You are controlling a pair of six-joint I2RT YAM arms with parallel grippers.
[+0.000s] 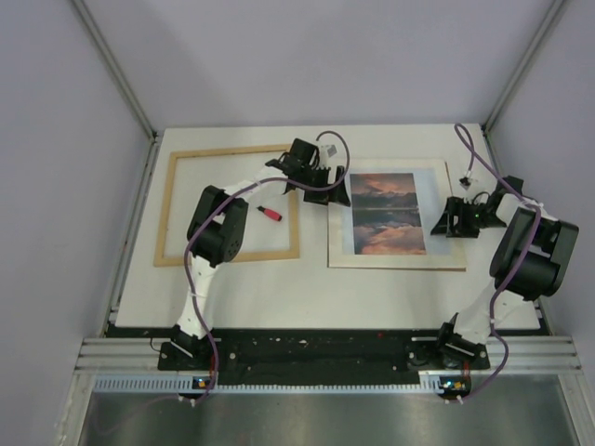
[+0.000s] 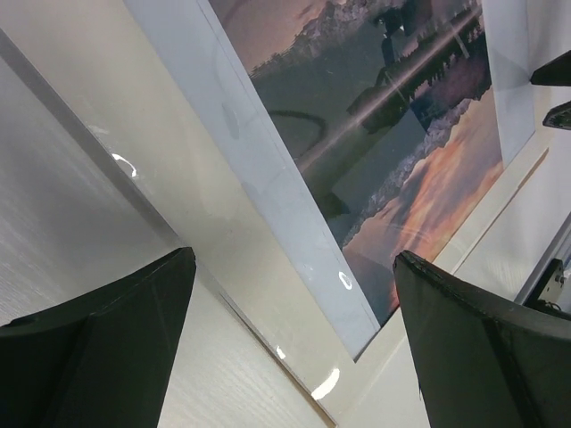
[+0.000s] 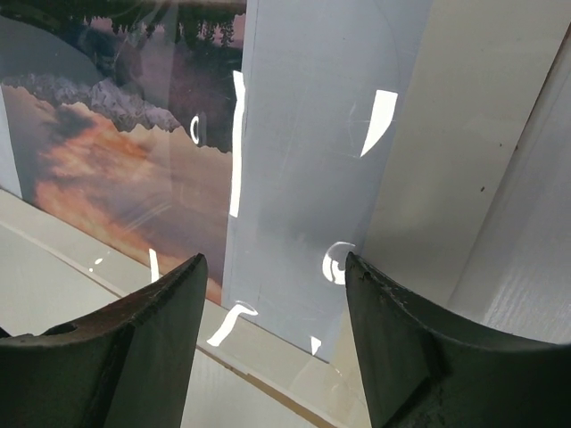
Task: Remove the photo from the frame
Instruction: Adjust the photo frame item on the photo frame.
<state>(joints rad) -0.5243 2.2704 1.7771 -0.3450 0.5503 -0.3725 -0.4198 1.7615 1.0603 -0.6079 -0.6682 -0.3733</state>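
Note:
The frame (image 1: 167,209), an empty light-wood rim, lies flat on the left of the table. The photo (image 1: 389,214) (image 2: 393,152) (image 3: 116,152), an orange-and-blue mountain sunset on a white sheet, lies to its right on a cream sheet (image 1: 339,251) with a thin brown edge. Its surface is glossy with reflections. My left gripper (image 1: 337,189) (image 2: 294,259) hangs open over the left edge of that stack, holding nothing. My right gripper (image 1: 439,221) (image 3: 275,259) stands open above the photo's white margin near a corner at its right edge, with nothing between its fingers.
A small red pen-like object (image 1: 270,214) lies on the table inside the frame. Grey walls with metal posts enclose the table on three sides. The arm bases stand on a black rail (image 1: 325,348) along the near edge.

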